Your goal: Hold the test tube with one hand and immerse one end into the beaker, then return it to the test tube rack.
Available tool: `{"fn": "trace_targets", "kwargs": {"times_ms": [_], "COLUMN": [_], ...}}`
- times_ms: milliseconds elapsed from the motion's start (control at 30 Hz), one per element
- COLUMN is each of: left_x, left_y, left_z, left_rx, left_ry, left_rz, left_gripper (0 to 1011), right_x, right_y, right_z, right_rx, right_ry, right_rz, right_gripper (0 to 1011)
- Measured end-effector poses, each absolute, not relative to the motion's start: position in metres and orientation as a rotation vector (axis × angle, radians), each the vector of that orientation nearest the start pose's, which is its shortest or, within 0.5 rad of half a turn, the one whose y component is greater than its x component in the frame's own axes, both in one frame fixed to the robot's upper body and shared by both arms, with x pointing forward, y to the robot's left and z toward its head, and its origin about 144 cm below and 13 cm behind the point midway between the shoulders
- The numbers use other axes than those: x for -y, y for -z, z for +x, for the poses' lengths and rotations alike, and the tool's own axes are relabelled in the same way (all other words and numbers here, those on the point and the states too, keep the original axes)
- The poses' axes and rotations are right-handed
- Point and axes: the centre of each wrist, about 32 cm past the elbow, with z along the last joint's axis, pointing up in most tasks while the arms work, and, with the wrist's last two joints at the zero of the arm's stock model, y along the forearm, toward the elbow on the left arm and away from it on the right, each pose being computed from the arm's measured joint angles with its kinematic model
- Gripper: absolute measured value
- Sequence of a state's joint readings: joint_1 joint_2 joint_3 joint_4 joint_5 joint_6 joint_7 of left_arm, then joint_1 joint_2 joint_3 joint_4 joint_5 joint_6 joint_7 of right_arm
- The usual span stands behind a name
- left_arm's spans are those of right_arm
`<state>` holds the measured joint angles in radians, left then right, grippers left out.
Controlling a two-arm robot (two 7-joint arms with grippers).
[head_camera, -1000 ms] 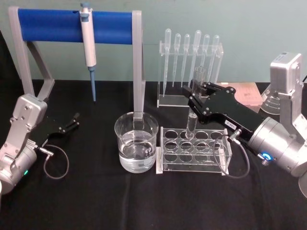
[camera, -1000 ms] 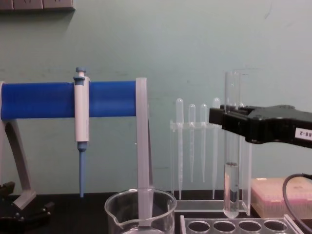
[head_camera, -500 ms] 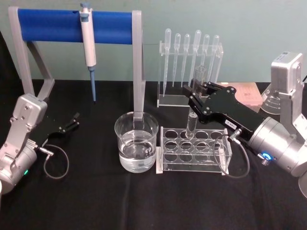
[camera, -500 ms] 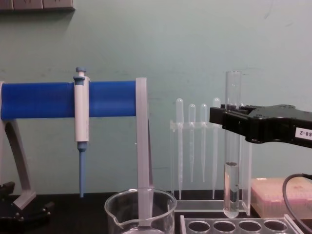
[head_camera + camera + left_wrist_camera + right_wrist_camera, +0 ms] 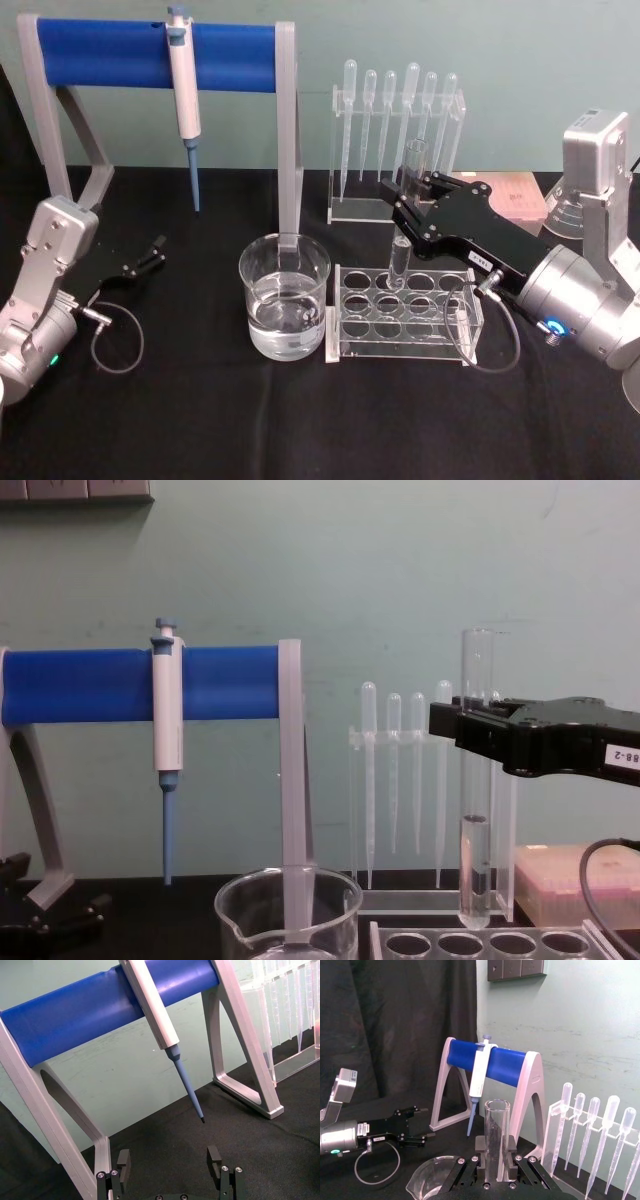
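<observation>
The test tube stands upright with my right gripper shut on its upper part. In the chest view the test tube holds some clear liquid low down, and its round bottom hangs just over the back row of the tube rack. The right gripper reaches in from the right. The right wrist view has the test tube clamped between the black jaws of the right gripper. The beaker, part full of water, stands left of the rack. My left gripper rests open at the far left.
A clear tube rack sits beside the beaker. Behind it is a pipette stand with several plastic pipettes. A blue-barred frame holding a white-and-blue pipettor stands at the back left. A pink box is at the right.
</observation>
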<state>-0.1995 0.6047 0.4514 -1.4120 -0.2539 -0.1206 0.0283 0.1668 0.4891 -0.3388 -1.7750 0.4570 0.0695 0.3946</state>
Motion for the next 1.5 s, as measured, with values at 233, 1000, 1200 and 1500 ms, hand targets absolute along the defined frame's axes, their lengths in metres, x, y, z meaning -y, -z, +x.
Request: {"fn": "trace_targets", "kwargs": {"times_ms": [233,1000,1200,1500], "left_x": [-0.3096,-0.3097,-0.3097,-0.3097], "left_y": [-1.1398,-1.1398,-1.1398,-1.1398], "left_z": [0.4886,0.4886,0.4886,0.4886], "left_rx": [0.285,0.285,0.285,0.285], "left_ry": [-1.248,-1.248,-1.248,-1.248], "left_rz": [0.304,0.304,0.304,0.304], "left_gripper": [1000,1000,1000,1000], "right_x": [0.2424,0.2424,0.2424,0.2424], "right_y": [-1.2375,-1.2376,-1.2376,-1.2376], "right_z": [0.4752,0.4752,0.4752,0.4752], "right_rx": [0.129,0.129,0.129,0.129], "right_ry": [0.783,0.783,0.783,0.783], "right_rz": [0.031,0.031,0.031,0.031], "right_gripper": [224,224,224,224]}}
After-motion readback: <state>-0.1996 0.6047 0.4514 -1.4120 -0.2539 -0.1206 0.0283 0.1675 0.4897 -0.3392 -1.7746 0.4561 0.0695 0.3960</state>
